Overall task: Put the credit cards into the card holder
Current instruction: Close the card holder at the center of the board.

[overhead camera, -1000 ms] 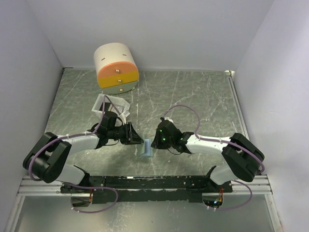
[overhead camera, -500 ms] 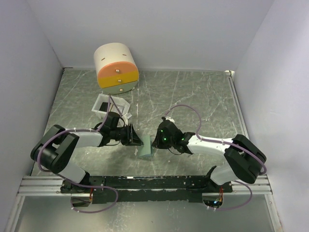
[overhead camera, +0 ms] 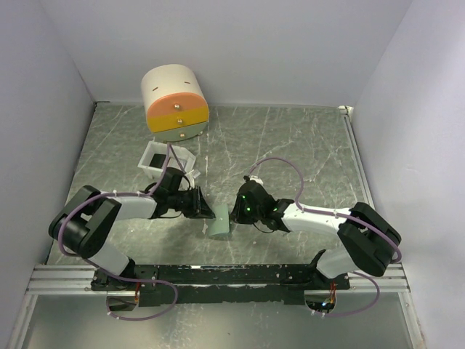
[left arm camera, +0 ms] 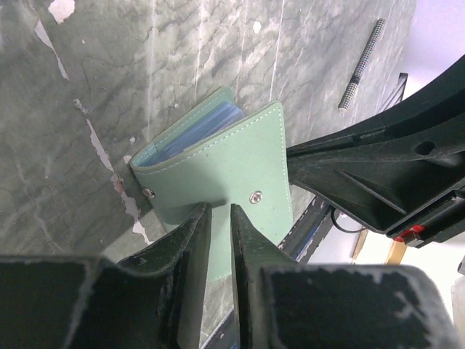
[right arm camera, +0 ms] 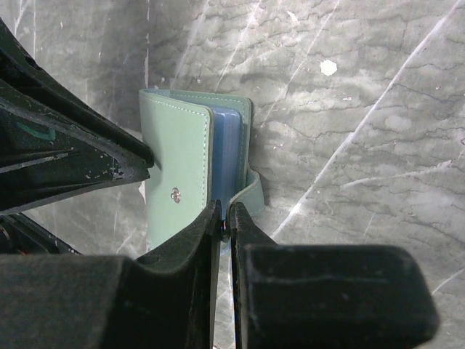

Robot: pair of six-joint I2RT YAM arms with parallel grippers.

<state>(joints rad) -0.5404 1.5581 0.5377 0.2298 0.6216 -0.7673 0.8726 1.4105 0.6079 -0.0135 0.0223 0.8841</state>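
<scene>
The grey-green card holder lies folded on the marble table between my two grippers. Pale blue sleeves show along its open edge, and a snap stud sits on its cover. My right gripper is shut on the clasp strap at the holder's near edge. My left gripper hovers at the cover from the other side, its jaws a narrow slit apart with nothing between them. One left fingertip touches the cover's edge. The credit cards are hidden.
A white open-topped box with a dark inside stands just behind my left arm. The big cream cylinder with orange and yellow drawers stands at the back left. The black rail runs along the near edge.
The card holder has gone from propped open and showing pale blue to folded nearly flat. My left jaws have narrowed and moved slightly toward it. The right gripper keeps its grip.
</scene>
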